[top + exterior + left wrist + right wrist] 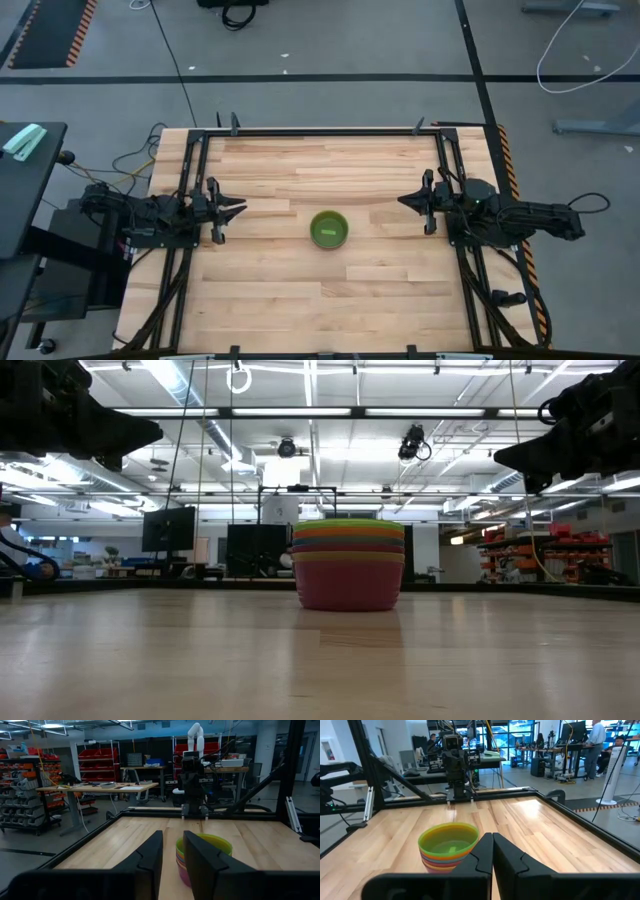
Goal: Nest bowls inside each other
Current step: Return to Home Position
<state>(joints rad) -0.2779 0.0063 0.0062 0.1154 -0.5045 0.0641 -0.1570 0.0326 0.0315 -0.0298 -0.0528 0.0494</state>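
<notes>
The bowls stand nested in one stack (329,230) near the middle of the table. The green bowl (447,840) is on top and the pink-red bowl (349,585) at the bottom, its base on the wood. Between them the other bowls show only as coloured rims (349,540). My left gripper (240,210) hovers to the left of the stack, pointing at it, with a narrow gap between its fingers (173,857). My right gripper (402,200) hovers to the right, also pointing at the stack, with its fingers together (493,852). Neither touches the stack (205,847).
A black metal frame (320,131) runs along the table's far edge and down both sides, by the arm bases. Bare wood lies around the stack on every side (330,300). In the room beyond, people stand at desks (595,735).
</notes>
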